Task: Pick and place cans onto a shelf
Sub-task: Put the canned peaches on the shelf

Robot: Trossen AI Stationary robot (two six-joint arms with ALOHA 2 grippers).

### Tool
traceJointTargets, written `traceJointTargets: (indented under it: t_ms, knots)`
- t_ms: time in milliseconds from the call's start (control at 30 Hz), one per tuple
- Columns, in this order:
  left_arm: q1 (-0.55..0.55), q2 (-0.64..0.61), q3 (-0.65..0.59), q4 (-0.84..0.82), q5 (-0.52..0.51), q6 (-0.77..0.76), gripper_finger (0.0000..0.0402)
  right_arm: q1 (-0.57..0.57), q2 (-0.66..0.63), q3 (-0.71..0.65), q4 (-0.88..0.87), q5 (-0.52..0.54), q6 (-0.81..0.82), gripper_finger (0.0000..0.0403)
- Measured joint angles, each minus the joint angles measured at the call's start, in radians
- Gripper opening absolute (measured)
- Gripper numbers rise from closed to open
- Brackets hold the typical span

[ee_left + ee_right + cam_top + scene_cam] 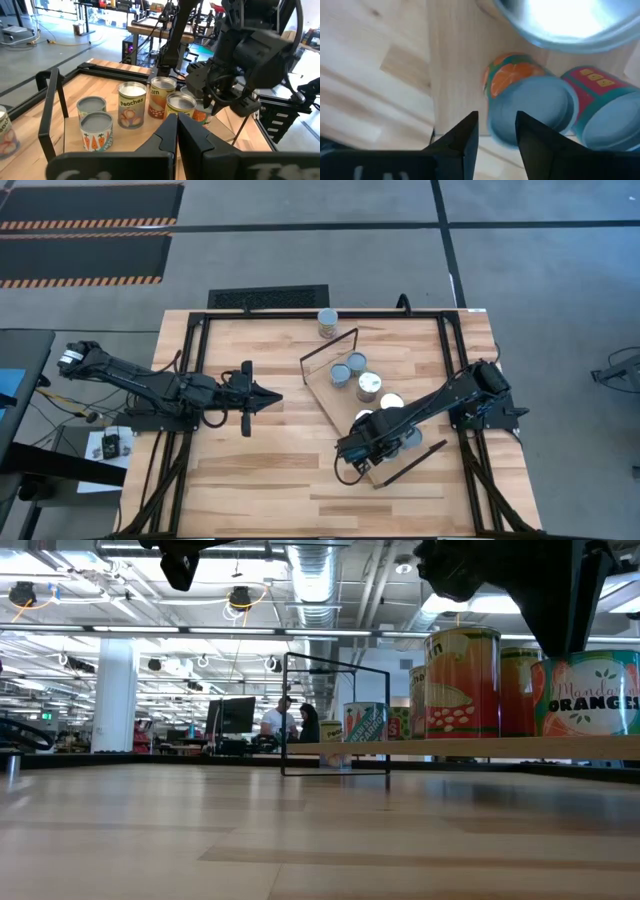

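1. Shelf lies diagonally right of the worktop centre; six or so cans stand on it, one can apart at the far edge
2. Right claw hangs spread over the shelf's near end, beside the orange can, gripping nothing
3. Left claw, pressed together, waits left of centre
4. Judged rigid, smooth-walled, moderately heavy; grip mid-body across the label, squarely, lest it slip or tip neighbours

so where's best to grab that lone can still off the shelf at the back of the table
Take the lone can around its round side wall, fingers either side, coming straight down from above. It stands upright on the table just beyond the shelf end frame, with nothing touching it.
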State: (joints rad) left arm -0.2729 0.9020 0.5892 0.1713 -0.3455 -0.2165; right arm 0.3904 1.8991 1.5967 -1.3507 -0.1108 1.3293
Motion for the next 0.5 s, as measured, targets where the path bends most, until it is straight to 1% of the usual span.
traceJointTargets:
  t_ms: [133, 267, 367, 500]
  knots:
    - [0.0, 0.0, 0.0, 0.0, -0.001, 0.0, 0.0, 0.002, -0.03, 0.001, 0.008, -0.021, -0.025, 0.0156]
    - [0.0, 0.0, 0.0, 0.001, -0.001, 0.0, 0.0, 0.002, -0.081, 0.001, 0.009, -0.016, -0.043, 0.0149]
    - [0.0, 0.0, 0.0, 0.001, -0.023, -0.006, 0.0, 0.004, -0.125, 0.001, 0.038, 0.016, -0.074, 0.0127]
    - [0.0, -0.022, 0.0, 0.005, -0.036, -0.011, 0.0, 0.013, -0.2, 0.001, 0.119, 0.06, -0.149, 0.0075]
